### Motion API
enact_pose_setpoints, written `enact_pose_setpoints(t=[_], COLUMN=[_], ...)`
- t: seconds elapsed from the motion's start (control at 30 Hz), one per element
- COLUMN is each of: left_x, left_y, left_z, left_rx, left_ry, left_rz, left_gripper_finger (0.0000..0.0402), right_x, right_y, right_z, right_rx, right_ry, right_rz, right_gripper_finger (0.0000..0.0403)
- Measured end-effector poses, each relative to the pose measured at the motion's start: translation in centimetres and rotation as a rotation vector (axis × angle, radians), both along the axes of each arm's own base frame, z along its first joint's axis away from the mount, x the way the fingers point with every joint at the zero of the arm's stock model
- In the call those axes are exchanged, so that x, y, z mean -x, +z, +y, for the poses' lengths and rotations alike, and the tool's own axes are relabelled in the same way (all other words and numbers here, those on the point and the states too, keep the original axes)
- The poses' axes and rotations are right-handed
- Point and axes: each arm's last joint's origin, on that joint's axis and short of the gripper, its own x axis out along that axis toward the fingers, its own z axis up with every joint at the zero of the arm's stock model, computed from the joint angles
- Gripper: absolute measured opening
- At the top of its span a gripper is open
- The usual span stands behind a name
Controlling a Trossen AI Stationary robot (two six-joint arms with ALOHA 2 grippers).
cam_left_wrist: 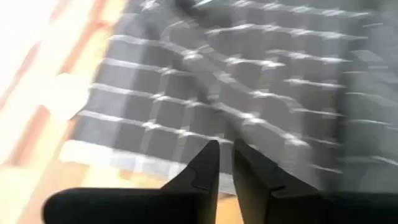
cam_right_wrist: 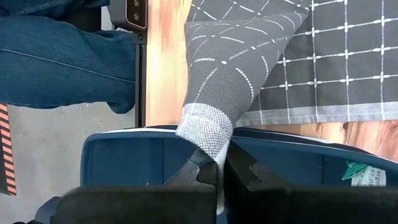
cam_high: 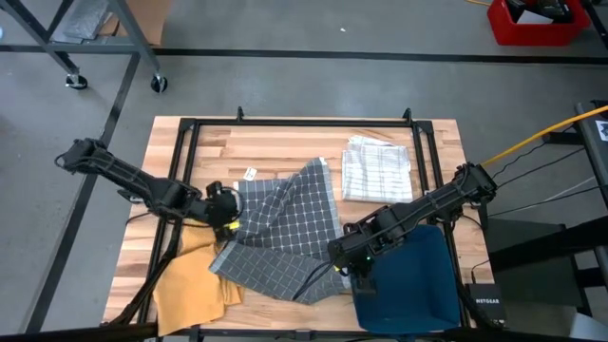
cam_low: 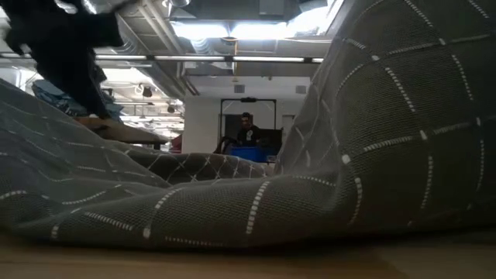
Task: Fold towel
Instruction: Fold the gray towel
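Evidently barely begun: the grey towel (cam_high: 285, 237) lies rumpled mid-table toward the front edge, no fold made, the right gripper (cam_right_wrist: 219, 169) clamped on its corner, the left gripper (cam_left_wrist: 225, 163) nearly shut at its left edge, grip unconfirmed.
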Motion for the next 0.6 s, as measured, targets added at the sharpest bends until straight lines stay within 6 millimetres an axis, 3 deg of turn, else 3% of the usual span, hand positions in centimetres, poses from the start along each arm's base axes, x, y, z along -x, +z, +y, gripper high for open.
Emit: enact_pose_setpoints(t=[0.17,0.4,0.6], left_x=[-1.7,-3.6,-4.7], left_y=[-1.4,-3.9,-6.5], left_z=[1.6,3.9,5.8], left_rx=[-0.070,-0.138,-0.086], left_ry=[0.042,0.085,0.116], left_rz=[0.078,0.215,0.349], left_gripper_finger=[0.0005,0.0001,0.0001], right_x=[0.0,0.0,-0.2], right_y=[0.0,0.0,0.1], right_z=[0.0,0.0,0.1], right_rx=[0.000,-0.001,-0.011], right_ry=[0.000,0.000,0.000], right_rz=[-0.001,-0.006,-0.026], right_gripper_finger=[0.0005,0.0005,0.0005])
